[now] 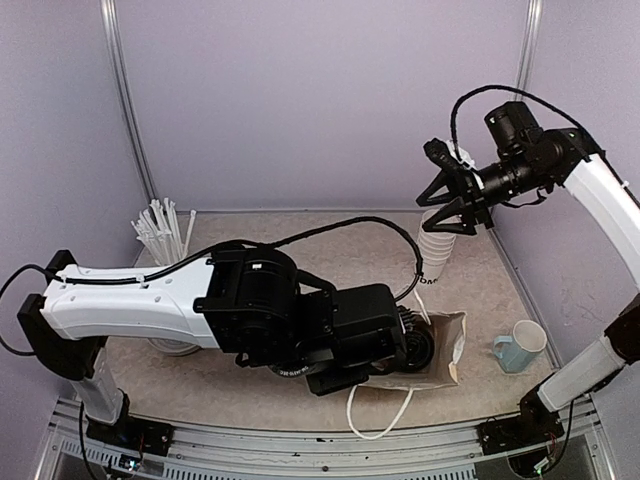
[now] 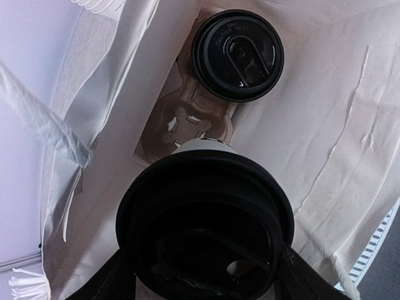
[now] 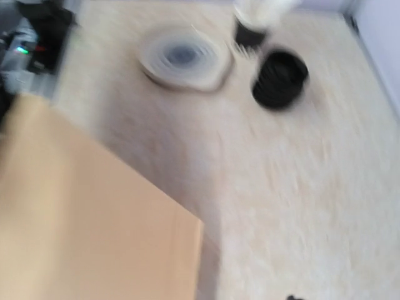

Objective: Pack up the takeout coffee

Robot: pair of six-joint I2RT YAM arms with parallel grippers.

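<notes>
Black-lidded cup (image 2: 206,212) up close, pinched between left gripper (image 2: 203,284) fingers inside paper bag (image 2: 325,125); second lidded cup (image 2: 237,55) deeper, seated in cardboard carrier (image 2: 181,122). Right gripper (image 1: 452,205) above lidless cup stack (image 1: 435,255), fingers spread wide, empty.

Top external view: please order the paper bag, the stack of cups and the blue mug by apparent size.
1. paper bag, though partly hidden
2. stack of cups and blue mug: they look about alike
</notes>
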